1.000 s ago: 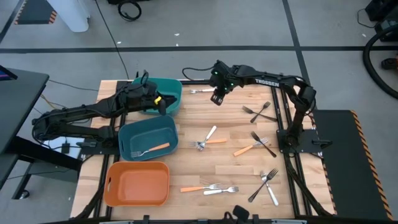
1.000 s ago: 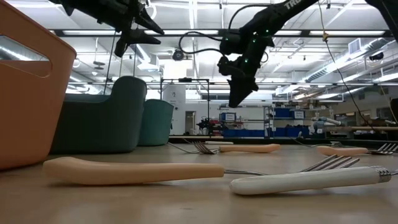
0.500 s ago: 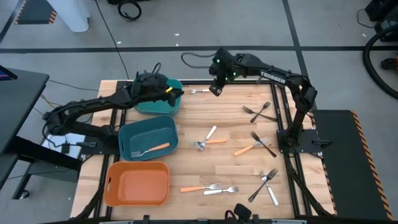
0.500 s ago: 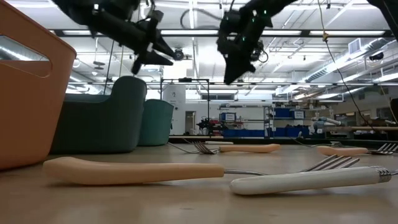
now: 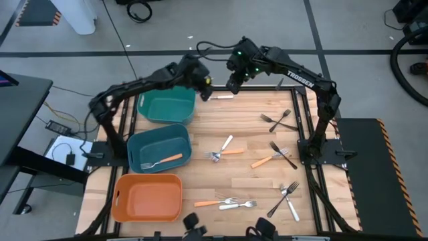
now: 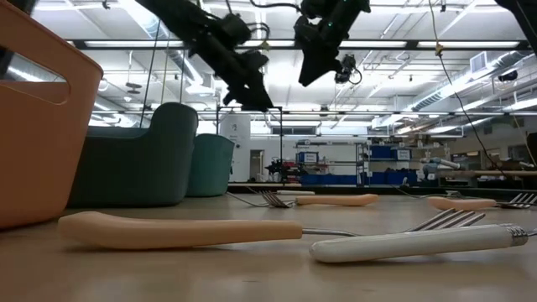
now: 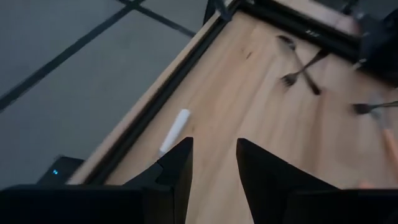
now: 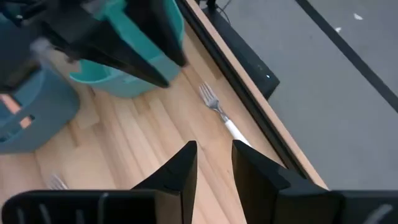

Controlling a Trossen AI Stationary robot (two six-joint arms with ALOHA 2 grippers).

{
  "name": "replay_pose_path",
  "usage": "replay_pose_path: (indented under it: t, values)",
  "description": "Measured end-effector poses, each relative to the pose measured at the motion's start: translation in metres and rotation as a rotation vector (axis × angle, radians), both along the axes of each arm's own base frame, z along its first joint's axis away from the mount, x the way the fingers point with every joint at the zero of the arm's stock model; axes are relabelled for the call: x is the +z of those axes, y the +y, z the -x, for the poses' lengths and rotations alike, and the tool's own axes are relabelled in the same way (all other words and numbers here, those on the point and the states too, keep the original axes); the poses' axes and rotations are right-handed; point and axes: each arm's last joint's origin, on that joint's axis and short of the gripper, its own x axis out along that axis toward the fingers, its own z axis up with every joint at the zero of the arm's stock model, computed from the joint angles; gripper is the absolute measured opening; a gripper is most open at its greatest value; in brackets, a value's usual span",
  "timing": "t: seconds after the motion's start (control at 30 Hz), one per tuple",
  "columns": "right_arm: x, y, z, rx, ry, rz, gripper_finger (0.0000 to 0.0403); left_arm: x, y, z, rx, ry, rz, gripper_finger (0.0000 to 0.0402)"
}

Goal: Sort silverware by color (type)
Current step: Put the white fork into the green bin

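A white-handled fork (image 5: 219,96) lies flat by the table's far edge, also seen in the left wrist view (image 7: 175,131) and the right wrist view (image 8: 219,112). My left gripper (image 5: 202,82) hovers open just left of it, beside the teal bin (image 5: 165,107). My right gripper (image 5: 233,80) hangs open above and just right of the fork, high over the table (image 6: 312,63). An orange-handled fork (image 5: 162,161) lies in the blue-teal bin (image 5: 158,147). The orange bin (image 5: 148,198) holds nothing I can see.
Loose forks lie on the wood: a white and an orange one (image 5: 224,150) mid-table, two crossed black ones (image 5: 281,121), an orange and a black pair (image 5: 275,157), and several near the near edge (image 5: 227,202) (image 5: 287,197). The bins line the left side.
My left gripper has swung from above the teal bin toward the table's right along the far edge, ending beside the white-handled fork. My right gripper has risen and drawn back toward the far edge. No fork has moved.
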Motion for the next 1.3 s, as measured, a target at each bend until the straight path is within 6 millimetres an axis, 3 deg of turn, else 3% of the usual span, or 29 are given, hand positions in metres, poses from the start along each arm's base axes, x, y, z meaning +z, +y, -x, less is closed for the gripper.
replay_pose_path:
  t: [0.23,0.4,0.6,0.9,1.3]
  values:
    - [-0.005,0.003,0.006,-0.002,0.072,-0.044,0.0107,-0.015,0.026,-0.036,-0.035,0.035,-0.031,0.0132]
    - [-0.007,0.005,0.008,-0.018,0.102,-0.073,0.0107,-0.043,0.038,-0.053,-0.032,0.082,0.01,0.0132]
    - [-0.008,0.008,0.012,-0.043,0.123,-0.116,0.0107,-0.081,0.044,-0.062,-0.011,0.143,0.083,0.0132]
    - [-0.006,0.011,0.013,-0.027,0.117,-0.142,0.0107,-0.123,0.049,-0.069,0.002,0.203,0.142,0.0132]
    - [-0.006,0.014,0.011,-0.011,0.105,-0.162,0.0107,-0.125,0.057,-0.06,0.075,0.215,0.21,0.0132]
